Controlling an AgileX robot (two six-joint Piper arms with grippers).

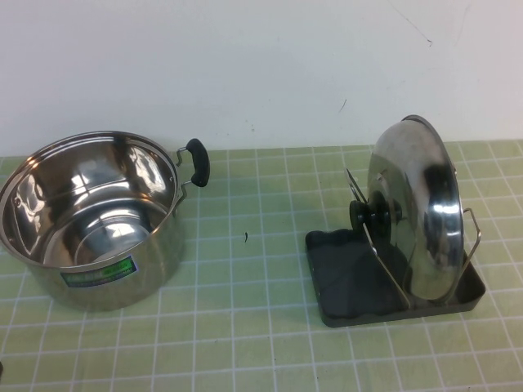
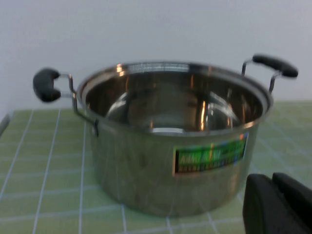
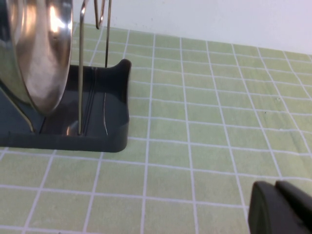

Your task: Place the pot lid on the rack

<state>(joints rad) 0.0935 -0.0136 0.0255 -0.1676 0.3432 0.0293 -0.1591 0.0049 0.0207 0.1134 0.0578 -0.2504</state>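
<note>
The pot lid [image 1: 421, 208] stands on edge in the rack [image 1: 347, 282], leaning between the silver wire uprights, with its black knob [image 1: 372, 216] facing the pot. In the right wrist view the lid [image 3: 36, 48] stands in the dark tray [image 3: 105, 134]. My right gripper [image 3: 276, 186] is shut and empty, low over the mat and well clear of the rack. My left gripper [image 2: 272, 179] is shut and empty, close to the pot's labelled side. Neither gripper shows in the high view.
The deep steel pot [image 1: 94, 220] with black handles and a green label stands open at the left; it also fills the left wrist view [image 2: 170, 141]. A green checked mat [image 1: 245, 327] covers the table. A white wall runs along the back.
</note>
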